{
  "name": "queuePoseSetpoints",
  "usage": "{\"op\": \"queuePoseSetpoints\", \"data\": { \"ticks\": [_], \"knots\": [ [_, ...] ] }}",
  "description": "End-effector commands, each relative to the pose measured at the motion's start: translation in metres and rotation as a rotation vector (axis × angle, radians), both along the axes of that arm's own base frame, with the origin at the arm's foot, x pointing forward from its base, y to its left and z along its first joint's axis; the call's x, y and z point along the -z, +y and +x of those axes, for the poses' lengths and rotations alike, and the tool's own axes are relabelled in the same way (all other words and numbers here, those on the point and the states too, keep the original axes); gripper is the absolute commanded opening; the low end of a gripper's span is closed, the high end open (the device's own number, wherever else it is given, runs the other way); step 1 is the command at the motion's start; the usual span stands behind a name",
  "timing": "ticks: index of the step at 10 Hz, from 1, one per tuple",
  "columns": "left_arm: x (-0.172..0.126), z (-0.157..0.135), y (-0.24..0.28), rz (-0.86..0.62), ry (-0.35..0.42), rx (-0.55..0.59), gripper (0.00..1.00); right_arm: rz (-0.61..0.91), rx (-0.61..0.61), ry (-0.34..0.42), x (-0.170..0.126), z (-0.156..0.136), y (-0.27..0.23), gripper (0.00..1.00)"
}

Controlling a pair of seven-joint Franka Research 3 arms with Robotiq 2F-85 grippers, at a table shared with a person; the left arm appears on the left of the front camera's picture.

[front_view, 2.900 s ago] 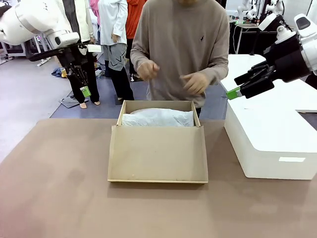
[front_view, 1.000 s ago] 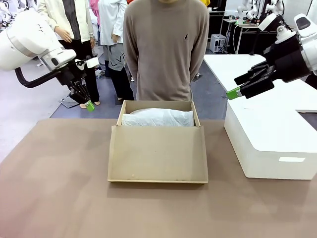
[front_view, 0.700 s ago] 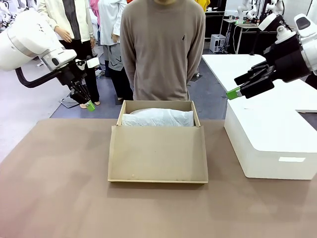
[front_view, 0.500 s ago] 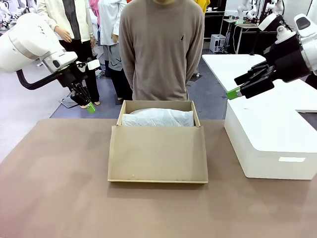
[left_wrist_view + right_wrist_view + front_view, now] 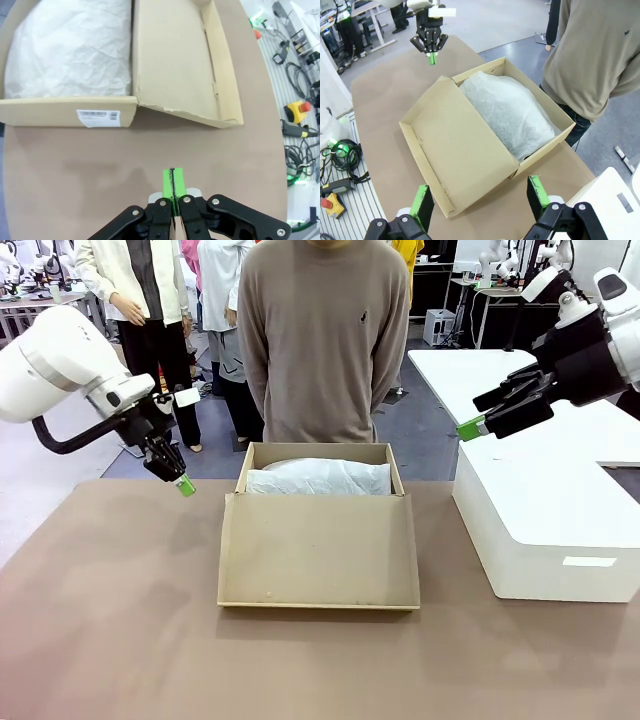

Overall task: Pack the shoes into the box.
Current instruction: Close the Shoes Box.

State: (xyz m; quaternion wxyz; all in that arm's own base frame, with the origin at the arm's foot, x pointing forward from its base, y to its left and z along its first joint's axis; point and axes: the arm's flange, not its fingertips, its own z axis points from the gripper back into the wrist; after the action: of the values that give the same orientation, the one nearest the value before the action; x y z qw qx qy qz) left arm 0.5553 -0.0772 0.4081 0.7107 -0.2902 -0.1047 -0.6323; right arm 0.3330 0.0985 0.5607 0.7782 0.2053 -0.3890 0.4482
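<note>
One tissue-lined shoebox (image 5: 318,550) sits open on the worktop (image 5: 120,640). Left fingers (image 5: 183,485) pinch shut beside it; right fingers (image 5: 470,427) gape wide, empty, right of it.

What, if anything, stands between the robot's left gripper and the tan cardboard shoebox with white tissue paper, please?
Probably yes, it can reach: the shut left gripper hovers beside the tan cardboard shoebox, and only brown table lies between them.

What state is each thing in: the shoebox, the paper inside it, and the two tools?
Tan cardboard shoebox: open, flap lid sloping down to the brown table.
White crumpled tissue paper: heaped inside the box.
Left tool: shut, empty, above the table.
Right tool: open, empty, raised.
</note>
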Motion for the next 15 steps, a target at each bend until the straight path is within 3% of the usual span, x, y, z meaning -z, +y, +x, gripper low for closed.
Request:
{"op": "queuePoseSetpoints", "data": {
  "ticks": [1,5,13,15],
  "knots": [
    [0.008,-0.013,0.001,-0.033,-0.028,0.003,0.0,0.012,-0.015,-0.007,0.0,0.002,0.0,1.0],
    [0.035,-0.022,-0.008,-0.059,0.035,0.013,0.0,0.012,-0.015,-0.007,0.0,0.002,0.0,1.0],
    [0.035,-0.018,-0.011,-0.027,0.06,0.015,0.0,0.012,-0.015,-0.007,0.0,0.002,0.0,1.0],
    [0.049,-0.007,-0.015,-0.054,0.096,0.008,0.0,0.012,-0.015,-0.007,0.0,0.002,0.0,1.0]
  ]
}}
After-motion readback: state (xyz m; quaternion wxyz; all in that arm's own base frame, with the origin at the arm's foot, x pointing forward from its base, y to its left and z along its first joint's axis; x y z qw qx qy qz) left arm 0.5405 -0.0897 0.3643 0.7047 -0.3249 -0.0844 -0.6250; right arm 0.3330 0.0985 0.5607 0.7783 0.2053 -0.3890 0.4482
